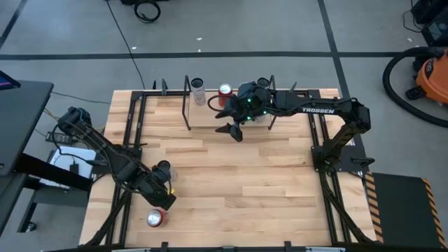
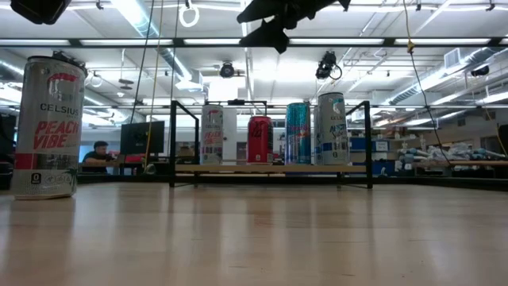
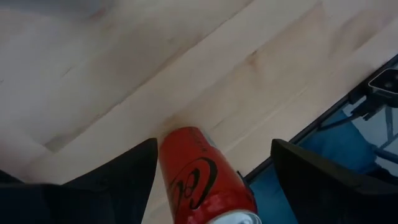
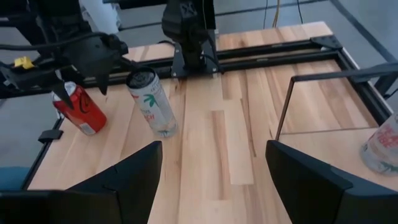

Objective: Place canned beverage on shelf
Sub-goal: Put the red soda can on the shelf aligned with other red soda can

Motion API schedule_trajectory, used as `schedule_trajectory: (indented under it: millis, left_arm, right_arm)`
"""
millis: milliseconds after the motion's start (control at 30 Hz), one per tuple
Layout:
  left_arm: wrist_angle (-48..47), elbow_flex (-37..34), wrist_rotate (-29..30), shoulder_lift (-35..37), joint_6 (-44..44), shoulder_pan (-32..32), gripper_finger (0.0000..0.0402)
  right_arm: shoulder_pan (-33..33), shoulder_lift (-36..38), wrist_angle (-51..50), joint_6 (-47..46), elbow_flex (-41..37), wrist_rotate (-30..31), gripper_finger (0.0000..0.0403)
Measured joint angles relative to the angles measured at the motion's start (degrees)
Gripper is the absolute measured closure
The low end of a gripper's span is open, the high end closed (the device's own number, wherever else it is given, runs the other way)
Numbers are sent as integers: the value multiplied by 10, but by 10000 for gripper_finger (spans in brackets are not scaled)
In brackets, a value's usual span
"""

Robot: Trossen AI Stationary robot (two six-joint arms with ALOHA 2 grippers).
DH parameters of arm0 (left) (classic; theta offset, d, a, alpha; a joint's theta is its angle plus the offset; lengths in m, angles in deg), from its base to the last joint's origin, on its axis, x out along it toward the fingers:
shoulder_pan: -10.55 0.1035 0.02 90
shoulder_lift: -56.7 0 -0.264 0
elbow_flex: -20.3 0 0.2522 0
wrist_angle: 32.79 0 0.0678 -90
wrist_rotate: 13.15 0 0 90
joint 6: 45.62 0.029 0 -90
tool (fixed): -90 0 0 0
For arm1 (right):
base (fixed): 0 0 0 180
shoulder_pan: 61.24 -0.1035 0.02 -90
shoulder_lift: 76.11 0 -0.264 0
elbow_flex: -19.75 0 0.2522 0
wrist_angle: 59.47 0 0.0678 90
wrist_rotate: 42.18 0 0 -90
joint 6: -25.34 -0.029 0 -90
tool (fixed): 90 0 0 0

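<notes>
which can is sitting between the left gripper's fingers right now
The red can near the table's front left corner. The left gripper's open fingers straddle it; the white can stands beside.

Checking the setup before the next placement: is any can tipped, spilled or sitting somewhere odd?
Nothing looks tipped or spilled. The four cans on the shelf stand upright in a row. The red can and the white Celsius can stand upright on the table near the left gripper, whose open fingers flank the red can.
</notes>
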Motion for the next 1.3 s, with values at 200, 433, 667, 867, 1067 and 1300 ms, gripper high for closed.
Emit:
schedule_trajectory:
  millis: [200, 433, 667, 867, 1067, 1300]
  left_arm:
    - [1, 0, -6, 0, -7, 0, 88]
    - [1, 0, -23, 4, -26, -3, 86]
    - [-10, 0, -34, 7, -54, -22, 79]
    - [-36, 0, -33, 7, -78, -42, 9]
    - [-21, 0, -34, 7, -121, -86, 18]
    - [-1, 0, -18, 7, -164, -127, 5]
  right_arm:
    - [0, 0, 25, 0, 0, 0, 108]
    - [0, 0, 45, 0, 0, 0, 108]
    - [0, 0, 59, 0, 0, 0, 108]
    - [0, 0, 62, 0, 0, 0, 108]
    - [0, 0, 63, 0, 0, 0, 108]
    - [0, 0, 65, 0, 0, 0, 108]
